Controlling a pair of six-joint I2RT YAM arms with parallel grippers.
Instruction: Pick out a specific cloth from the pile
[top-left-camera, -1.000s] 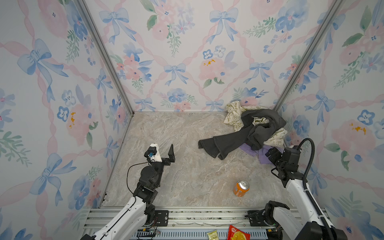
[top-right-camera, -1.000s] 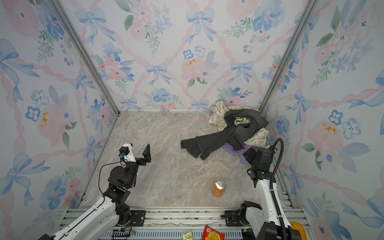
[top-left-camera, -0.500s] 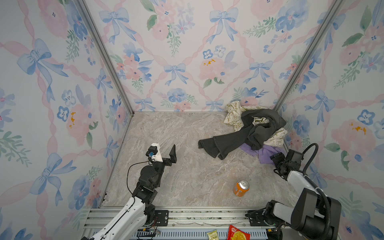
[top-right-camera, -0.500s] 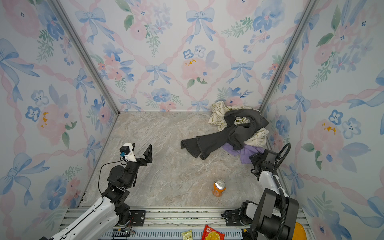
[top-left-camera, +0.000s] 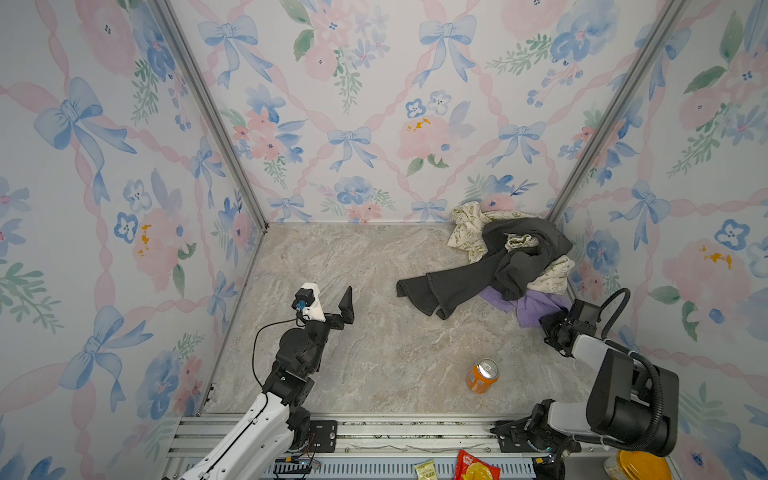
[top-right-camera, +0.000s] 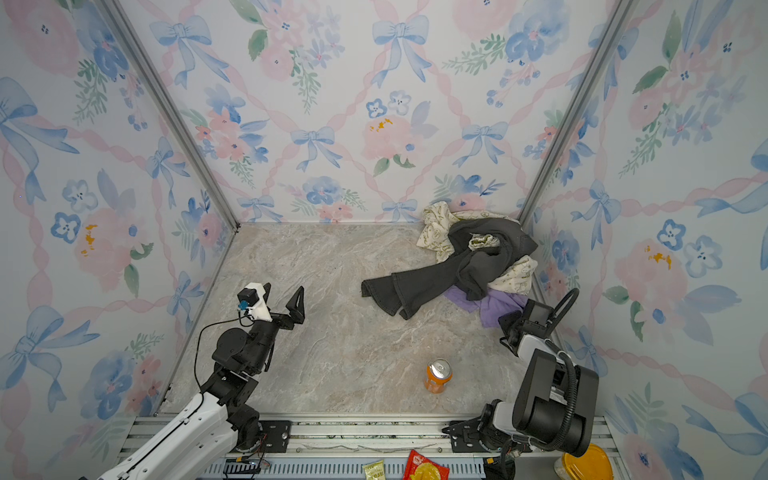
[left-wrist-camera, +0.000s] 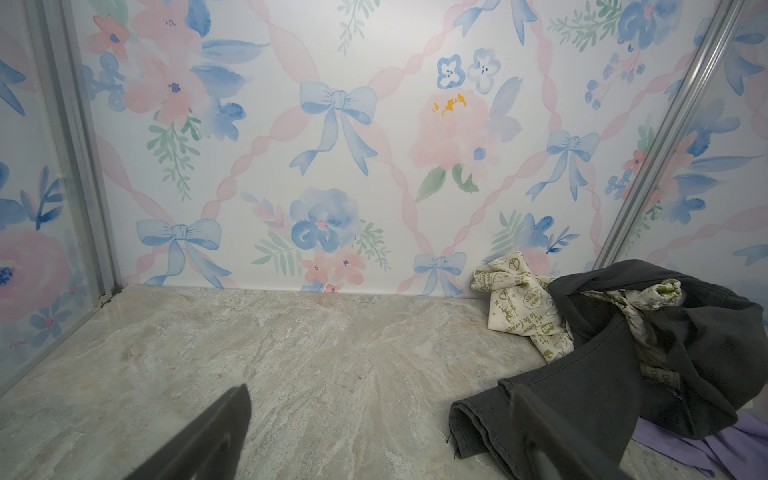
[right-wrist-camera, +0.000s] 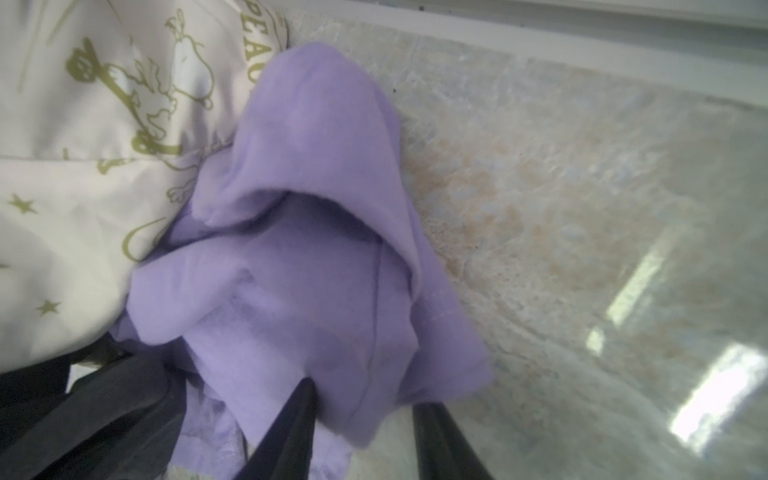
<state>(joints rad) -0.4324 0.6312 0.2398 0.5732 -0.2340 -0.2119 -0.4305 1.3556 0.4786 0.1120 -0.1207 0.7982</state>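
Observation:
The lavender cloth (top-left-camera: 528, 307) (top-right-camera: 494, 305) pokes out from under the near right side of the pile (top-left-camera: 511, 266), a heap of dark grey trousers and cream printed cloths in the far right corner. My right gripper (top-left-camera: 546, 322) (right-wrist-camera: 363, 392) is low at the cloth's near edge. In the right wrist view a bunched fold of the cloth (right-wrist-camera: 316, 249) sits between its narrowed fingers and touches both fingertips. My left gripper (top-left-camera: 330, 293) (left-wrist-camera: 380, 392) hovers open over bare floor at the left, with nothing in it, well away from the pile.
An orange can (top-left-camera: 482, 376) stands upright on the marble floor, in front of the pile and left of the right arm. Flowered walls close in three sides; the right wall is just beside the right gripper. Snack packets (top-left-camera: 476, 467) and a yellow lid (top-left-camera: 640, 465) lie beyond the front rail.
The right arm has folded down, its gripper dropping to the lavender cloth's near edge, and its fingers have closed in on the fabric. The left arm has stayed put.

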